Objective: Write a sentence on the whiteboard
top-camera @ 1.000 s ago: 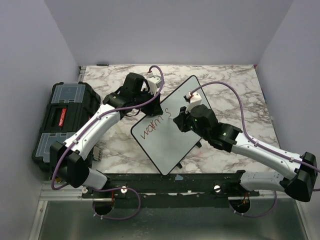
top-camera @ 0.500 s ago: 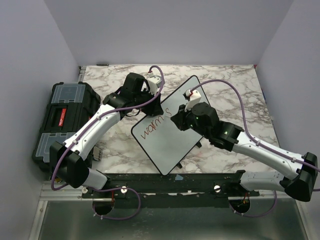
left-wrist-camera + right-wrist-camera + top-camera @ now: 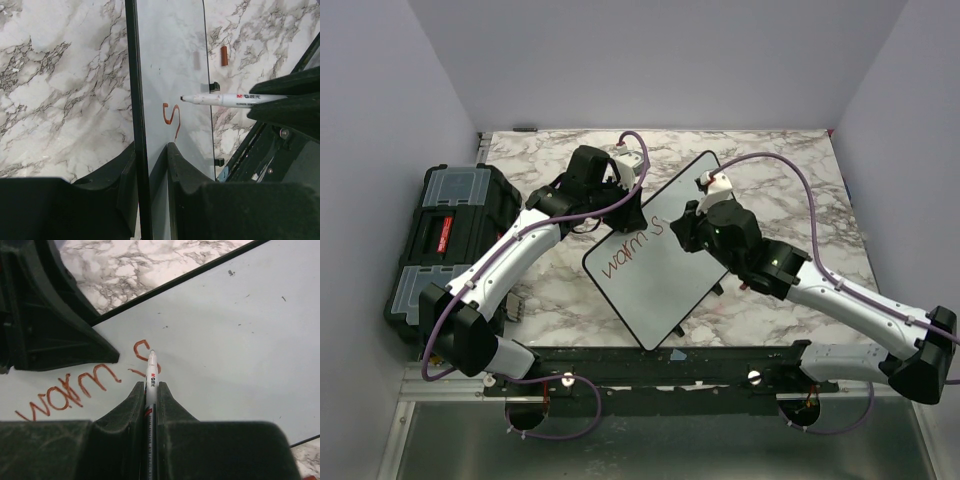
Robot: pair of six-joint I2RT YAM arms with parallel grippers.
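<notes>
The whiteboard (image 3: 655, 280) is being shown propped up at a slant and turned diagonally on the marble table (image 3: 770, 170), between the two arms. Its black rim is being clamped on the far left edge by the left gripper (image 3: 150, 150), one finger being pressed on each side of the rim. A white marker (image 3: 151, 372) is being gripped lengthwise between the closed fingers of the right gripper (image 3: 688, 228), which is being held over the upper middle of the board. The marker's tip is being pointed at the board just beside the last red stroke; whether it is touching the surface cannot be told. Of the sentence (image 3: 65, 395), only "warm" and a following "s" are being displayed, in red, running along the board's left part. A small reddish cylinder (image 3: 224, 55) is being seen on the marble just beyond the board's edge. A black toolbox (image 3: 450, 240) is being kept at the table's left side, well apart from the board.
</notes>
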